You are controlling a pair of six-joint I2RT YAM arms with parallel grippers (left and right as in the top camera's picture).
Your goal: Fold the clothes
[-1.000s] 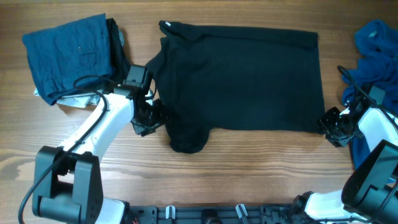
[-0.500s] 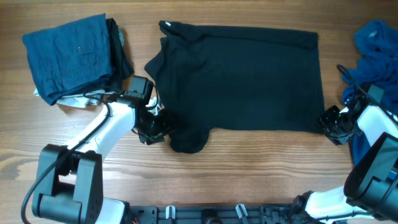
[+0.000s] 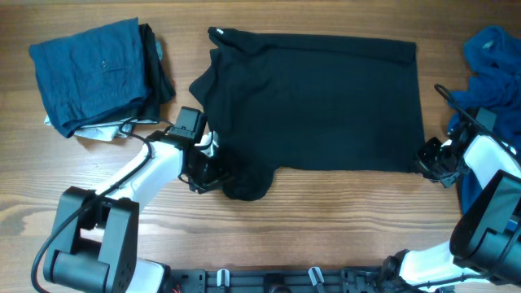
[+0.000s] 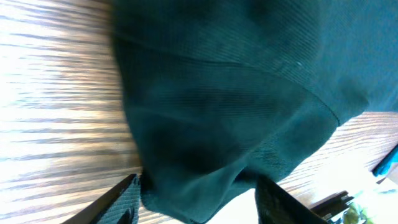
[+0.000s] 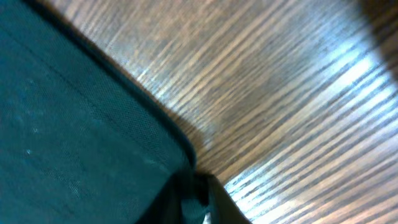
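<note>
Grasping stage: left hand (image 3: pixel 216 172), wide open, is straddling the sleeve (image 3: pixel 245 185) of the black fabric polo shirt (image 3: pixel 317 98); right hand (image 3: pixel 424 159) is pinching its corner. Next move probably calls for closing left.

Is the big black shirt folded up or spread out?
Mostly spread out. The black shirt lies wide and flat on the table, one sleeve bunched by the left gripper.
</note>
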